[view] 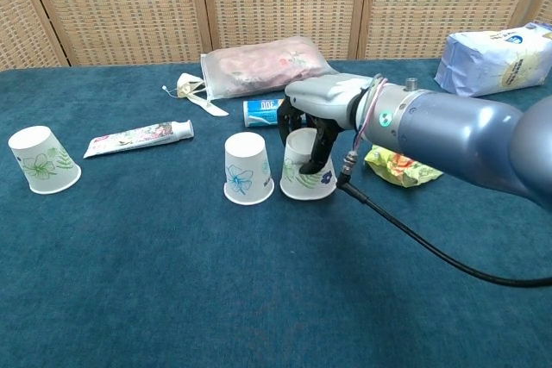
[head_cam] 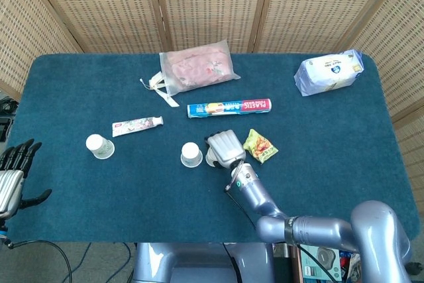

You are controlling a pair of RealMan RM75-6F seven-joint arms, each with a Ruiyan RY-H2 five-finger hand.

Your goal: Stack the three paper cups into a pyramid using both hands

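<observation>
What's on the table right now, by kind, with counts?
Paper cups: 3 (left cup, middle cup, held cup in the right hand)
Toothpaste tube: 1
Plastic wrap box: 1
Pink pouch: 1
Tissue pack: 1
Snack packet: 1
Total: 8

Silver-blue arm (view: 466, 131), silver-backed black-fingered right hand (view: 321, 108), black cable (view: 431, 252).

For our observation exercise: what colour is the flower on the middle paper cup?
Blue, on the middle cup; clearest in the chest view.
</observation>
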